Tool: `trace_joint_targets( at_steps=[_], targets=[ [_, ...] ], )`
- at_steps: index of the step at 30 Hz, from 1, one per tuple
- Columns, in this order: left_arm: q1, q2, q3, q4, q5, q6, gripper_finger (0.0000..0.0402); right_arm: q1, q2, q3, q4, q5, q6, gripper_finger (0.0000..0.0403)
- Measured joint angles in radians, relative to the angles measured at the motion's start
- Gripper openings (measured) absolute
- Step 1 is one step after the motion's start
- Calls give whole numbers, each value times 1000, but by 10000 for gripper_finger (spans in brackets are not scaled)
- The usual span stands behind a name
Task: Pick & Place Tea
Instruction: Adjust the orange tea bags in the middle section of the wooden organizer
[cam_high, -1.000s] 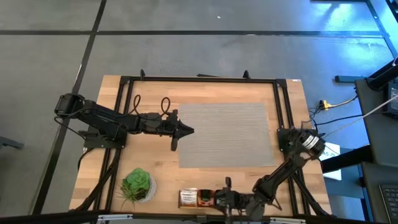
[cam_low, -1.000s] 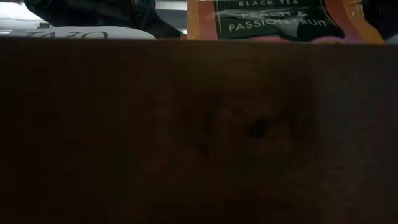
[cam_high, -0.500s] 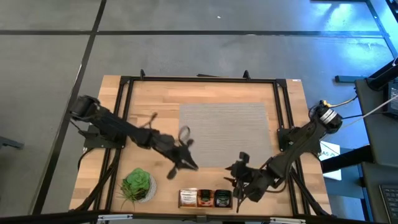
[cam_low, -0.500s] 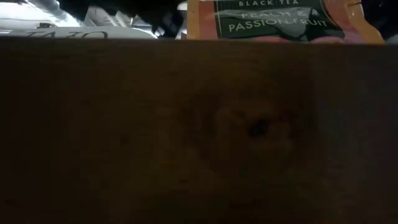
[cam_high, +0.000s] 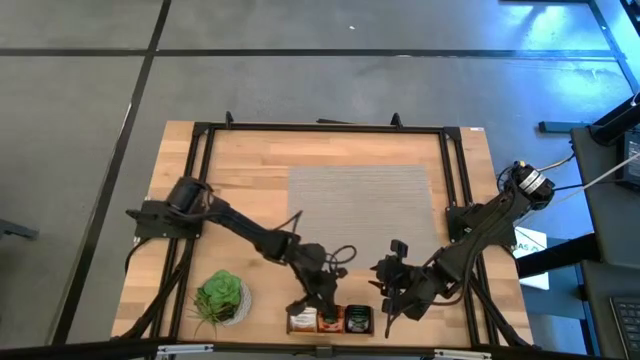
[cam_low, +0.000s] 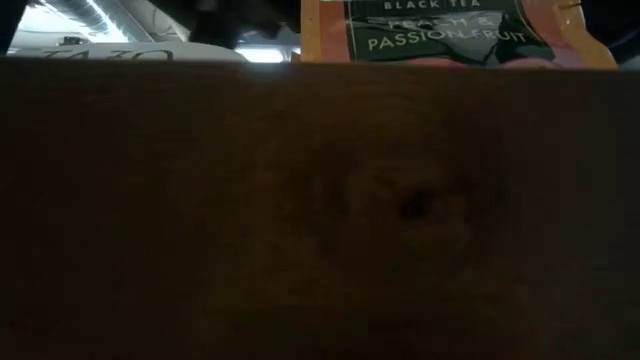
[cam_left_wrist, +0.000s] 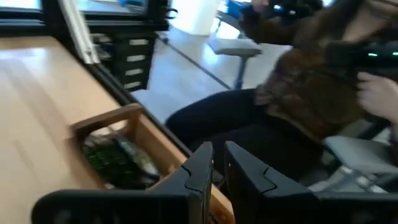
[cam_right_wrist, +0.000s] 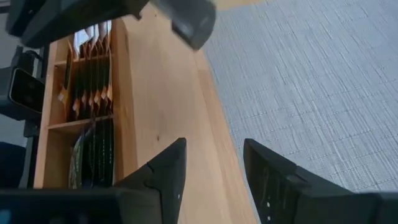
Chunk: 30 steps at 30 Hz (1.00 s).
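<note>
Tea sits in a wooden box at the table's front edge, right of the plant; sachets stand upright in compartments, orange ones and dark ones in separate sections. Left gripper hangs over the box, fingers nearly together with a narrow gap, nothing between them. Right gripper hovers near the mat's front edge, just right of the box, fingers partly open, empty. A seated person shows beyond the table.
</note>
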Motion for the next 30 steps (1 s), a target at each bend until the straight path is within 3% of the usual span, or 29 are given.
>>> trace_joint_targets(
  at_steps=[17,30],
  targets=[
    [28,105,42,35,127,50,38,3,0,0,22,-15,-6,161],
    [22,141,41,38,134,53,38,1,1,0,26,-15,-11,161]
  ],
)
